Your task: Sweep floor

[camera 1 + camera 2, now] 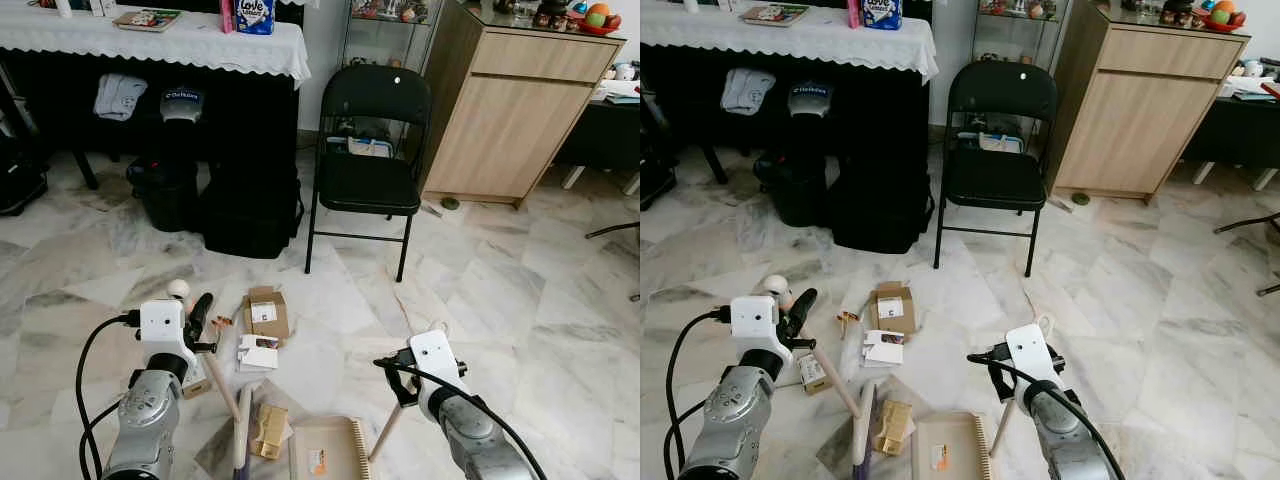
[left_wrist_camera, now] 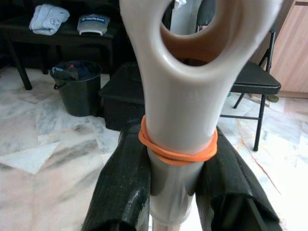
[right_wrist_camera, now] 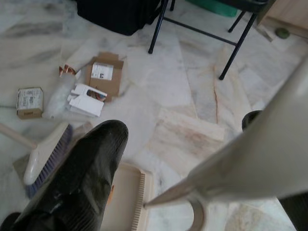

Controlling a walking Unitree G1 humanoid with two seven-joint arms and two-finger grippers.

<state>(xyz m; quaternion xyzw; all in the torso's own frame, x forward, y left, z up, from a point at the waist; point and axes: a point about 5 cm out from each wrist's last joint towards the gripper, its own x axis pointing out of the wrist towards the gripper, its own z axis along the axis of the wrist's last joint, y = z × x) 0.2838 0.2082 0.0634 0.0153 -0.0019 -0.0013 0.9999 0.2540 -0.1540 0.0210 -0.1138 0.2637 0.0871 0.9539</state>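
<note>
While both held: one broom (image 1: 240, 425), one dustpan (image 1: 325, 450), two grippers

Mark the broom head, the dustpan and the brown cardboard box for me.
broom head (image 3: 44, 155), right wrist view, on the pale back above the purple bristles.
dustpan (image 1: 325, 452), left eye view, on the flat beige tray.
brown cardboard box (image 1: 266, 312), left eye view, on its top face by the white label.

The marble floor (image 1: 520, 290) carries a flattened brown box (image 1: 266, 312) and white packaging (image 1: 258, 353). A dustpan (image 1: 325, 450) lies near them.
</note>
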